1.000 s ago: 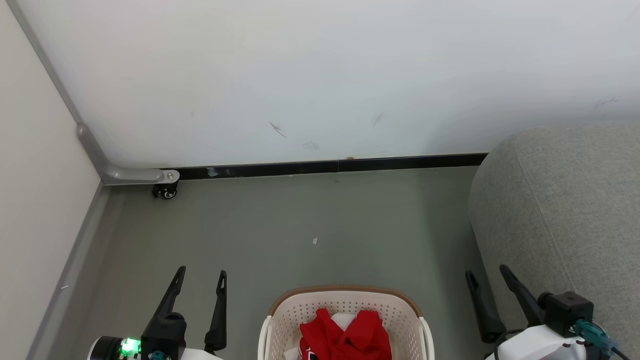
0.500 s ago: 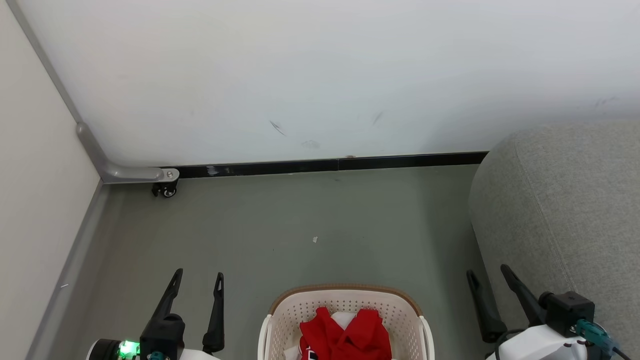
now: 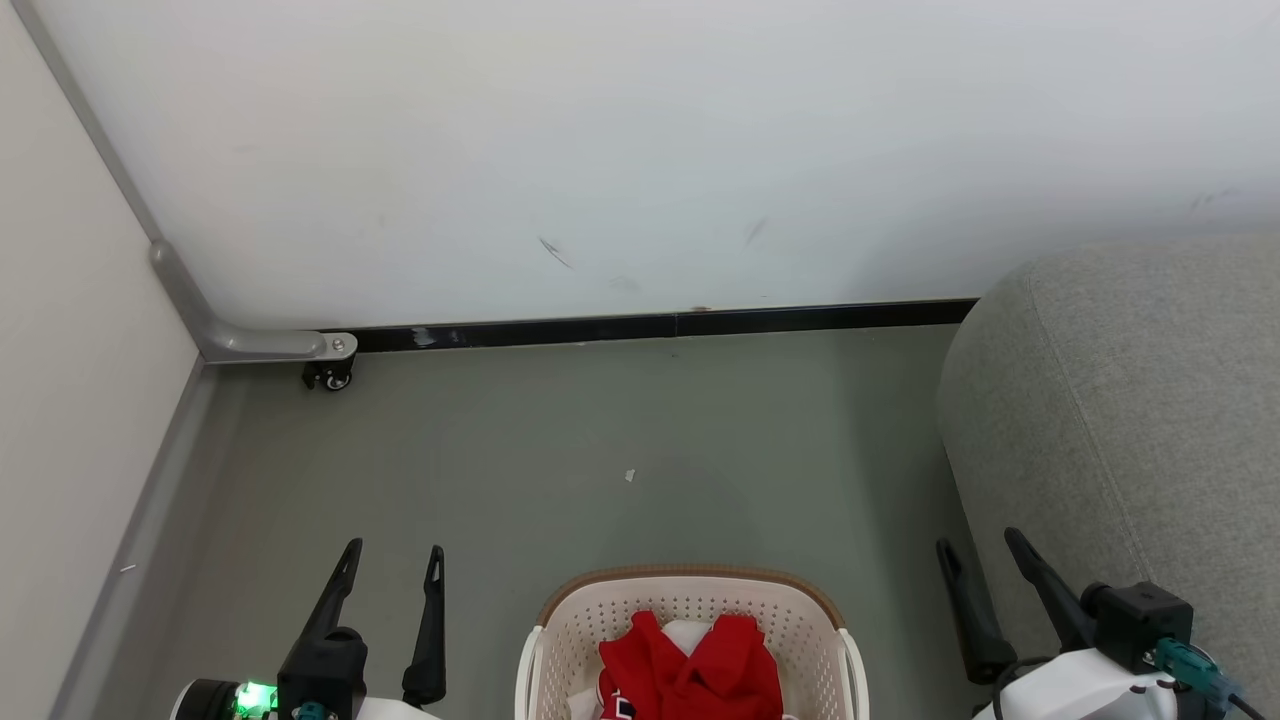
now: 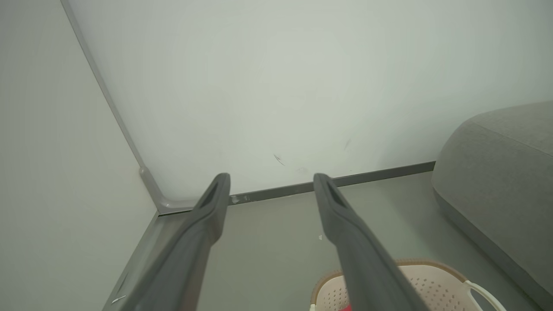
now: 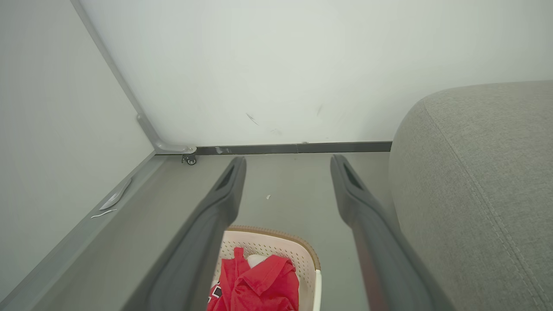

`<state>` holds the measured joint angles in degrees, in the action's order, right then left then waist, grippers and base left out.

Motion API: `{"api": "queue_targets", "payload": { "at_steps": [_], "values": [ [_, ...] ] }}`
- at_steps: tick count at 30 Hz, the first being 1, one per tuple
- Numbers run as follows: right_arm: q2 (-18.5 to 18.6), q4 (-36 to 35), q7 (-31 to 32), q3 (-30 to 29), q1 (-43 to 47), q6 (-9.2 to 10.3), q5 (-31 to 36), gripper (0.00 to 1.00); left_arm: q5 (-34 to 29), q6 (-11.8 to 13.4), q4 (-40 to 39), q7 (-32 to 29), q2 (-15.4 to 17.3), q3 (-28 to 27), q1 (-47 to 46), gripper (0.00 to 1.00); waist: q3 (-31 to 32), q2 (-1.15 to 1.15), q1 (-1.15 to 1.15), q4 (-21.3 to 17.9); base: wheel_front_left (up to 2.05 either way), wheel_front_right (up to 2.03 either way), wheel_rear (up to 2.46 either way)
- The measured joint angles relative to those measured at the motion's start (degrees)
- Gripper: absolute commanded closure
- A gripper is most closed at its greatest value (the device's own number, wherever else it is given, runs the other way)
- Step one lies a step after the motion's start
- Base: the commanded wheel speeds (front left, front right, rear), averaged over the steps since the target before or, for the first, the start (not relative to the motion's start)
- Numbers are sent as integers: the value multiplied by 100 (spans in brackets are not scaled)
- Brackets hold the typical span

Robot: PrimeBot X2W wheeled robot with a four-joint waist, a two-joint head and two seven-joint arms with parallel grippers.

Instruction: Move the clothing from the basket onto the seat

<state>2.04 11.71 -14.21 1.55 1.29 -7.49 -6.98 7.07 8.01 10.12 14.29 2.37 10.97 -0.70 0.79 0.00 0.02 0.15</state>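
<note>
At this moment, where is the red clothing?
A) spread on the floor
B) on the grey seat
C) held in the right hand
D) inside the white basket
D: the red clothing lies bunched inside the basket, which stands on the floor to the left of the seat.

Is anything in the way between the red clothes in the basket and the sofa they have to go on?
Nothing visible blocks the way. The clothing lies in the basket, so it only has to clear the basket's wall; a strip of floor separates the basket from the seat on the robot's right.
</note>
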Motion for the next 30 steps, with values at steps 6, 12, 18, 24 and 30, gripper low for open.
{"api": "queue_targets", "payload": {
  "at_steps": [6, 12, 18, 24, 30],
  "values": [
    [0, -26, 0, -8, -1, 0, 1, 0, 0, 43, 12, 0, -1, -12, -1, 0, -36, 0, 0, -4, 0, 0, 0],
    [1, -69, 0, -93, 0, 0, 1, 0, -80, 13, 112, 0, 21, 60, -105, 0, -95, 0, 0, -15, 0, 0, 0],
    [0, -142, 0, -226, 90, 0, 58, 0, -218, -94, 308, 1, 124, 147, -358, 0, -192, 0, -1, -37, 0, 0, 0],
    [-2, -326, 0, -374, 86, 0, 120, 0, -236, -178, 532, 1, 114, 268, -366, 0, -304, 0, -1, -64, 0, 0, 0],
    [-3, -552, -1, -587, 85, 0, 121, 0, -337, -299, 794, 1, 105, 478, -495, 0, -477, 0, -1, -108, 0, 0, 0]
  ]
}}
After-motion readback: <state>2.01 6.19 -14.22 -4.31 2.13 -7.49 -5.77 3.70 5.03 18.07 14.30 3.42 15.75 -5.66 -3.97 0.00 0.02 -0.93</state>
